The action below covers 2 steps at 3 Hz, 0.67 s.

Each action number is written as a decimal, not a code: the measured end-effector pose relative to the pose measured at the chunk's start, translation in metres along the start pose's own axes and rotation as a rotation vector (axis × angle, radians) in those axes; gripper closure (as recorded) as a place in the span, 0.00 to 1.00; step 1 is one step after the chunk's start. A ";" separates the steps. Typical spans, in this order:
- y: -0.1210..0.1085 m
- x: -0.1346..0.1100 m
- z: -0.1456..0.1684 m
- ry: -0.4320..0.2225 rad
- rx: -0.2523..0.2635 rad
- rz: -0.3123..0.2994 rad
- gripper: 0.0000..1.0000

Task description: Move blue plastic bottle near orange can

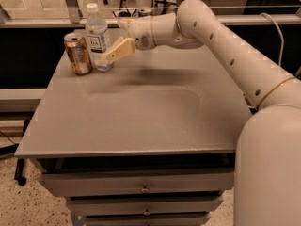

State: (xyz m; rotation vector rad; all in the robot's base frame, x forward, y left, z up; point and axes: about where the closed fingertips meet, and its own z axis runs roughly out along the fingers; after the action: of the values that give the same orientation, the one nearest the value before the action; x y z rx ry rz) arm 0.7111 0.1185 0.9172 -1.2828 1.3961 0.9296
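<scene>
1. At the far left corner of the bench [141,121], the blue plastic bottle [98,39] stands upright with its white cap on top, so its long axis is vertical.
2. Just beside it, to the left as the camera sees it, stands the orange can [78,54], also upright. The two are so close that we cannot tell whether they touch.
3. We see the end effector [109,56] reaching in from the right, on the side of the bottle away from the can. Its tan tip lies low against the bottle's body and overlaps the lower right edge.
4. The end effector is fully open and does not have hold of the bottle; part of it is hidden behind the bottle.
5. We judge the bottle to be near the can already. The relation that matters is the line: end effector, then bottle, then can, running right to left.
6. Any further leftward push would, we think, drive the tall bottle into the can. A retreat to the right, kept level, looks safest.
</scene>
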 end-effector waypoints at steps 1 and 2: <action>0.007 -0.007 -0.053 -0.013 0.058 -0.022 0.00; 0.020 -0.024 -0.137 -0.024 0.160 -0.068 0.00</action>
State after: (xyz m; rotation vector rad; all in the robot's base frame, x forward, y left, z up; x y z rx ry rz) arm 0.6679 -0.0049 0.9696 -1.1873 1.3709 0.7691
